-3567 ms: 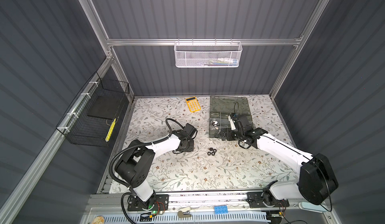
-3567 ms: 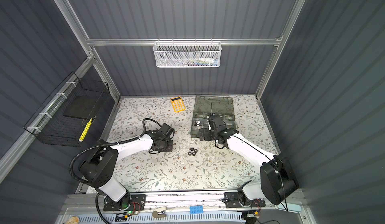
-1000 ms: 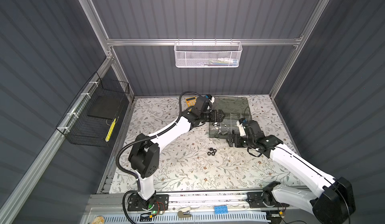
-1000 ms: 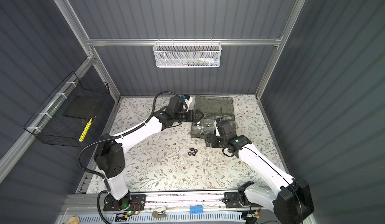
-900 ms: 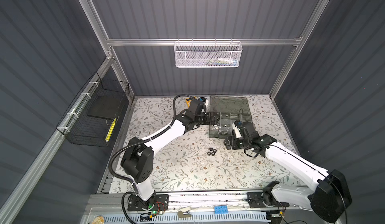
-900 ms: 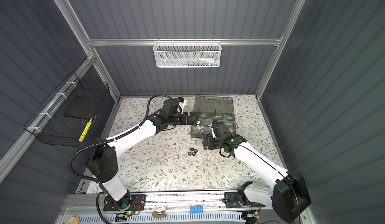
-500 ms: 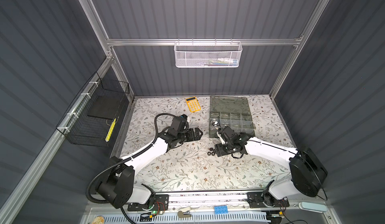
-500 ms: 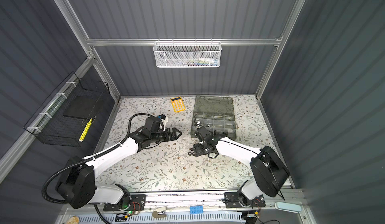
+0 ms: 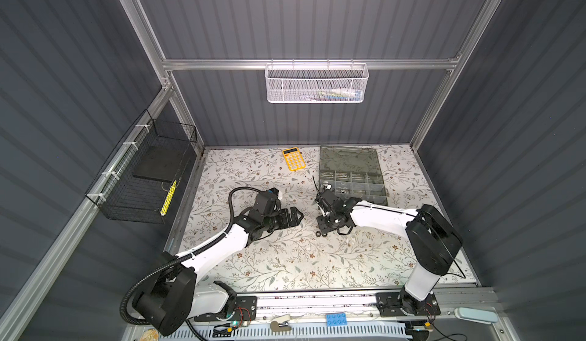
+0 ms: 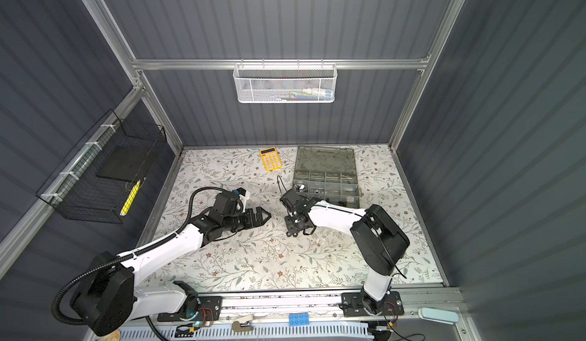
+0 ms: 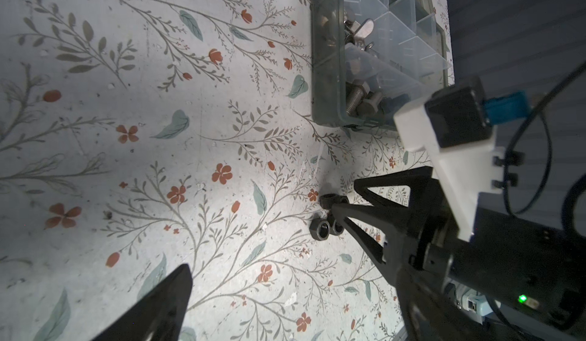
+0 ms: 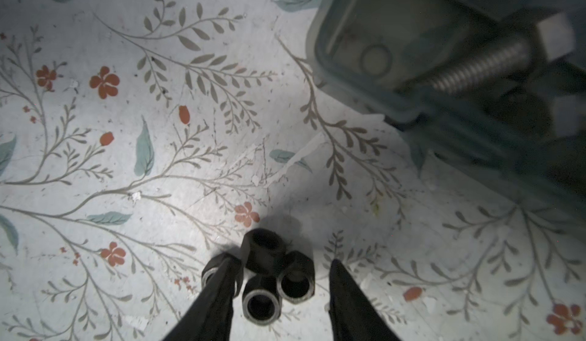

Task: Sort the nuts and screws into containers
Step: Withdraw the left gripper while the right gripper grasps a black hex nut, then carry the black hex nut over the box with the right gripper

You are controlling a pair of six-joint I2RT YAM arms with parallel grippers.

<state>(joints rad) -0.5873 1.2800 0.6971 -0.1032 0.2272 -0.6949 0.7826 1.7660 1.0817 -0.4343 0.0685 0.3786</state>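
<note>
Right gripper (image 12: 281,261) is straddling the black nuts (image 12: 263,250), jaws partly spread, not gripping. Left gripper (image 9: 298,218) is hovering apart, jaws wide.

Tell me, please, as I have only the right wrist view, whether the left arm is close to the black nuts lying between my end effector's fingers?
Observer: No. In both top views the left end effector is to the left of the black nuts, clearly apart from them.
Operator: Thank you. Is it carrying anything?
Observer: No, its jaws stand wide open and empty.
Operator: What lies in the organizer box past the silver bolt that I can see?
Observer: In the left wrist view, the next compartment along holds silver winged nuts.
</note>
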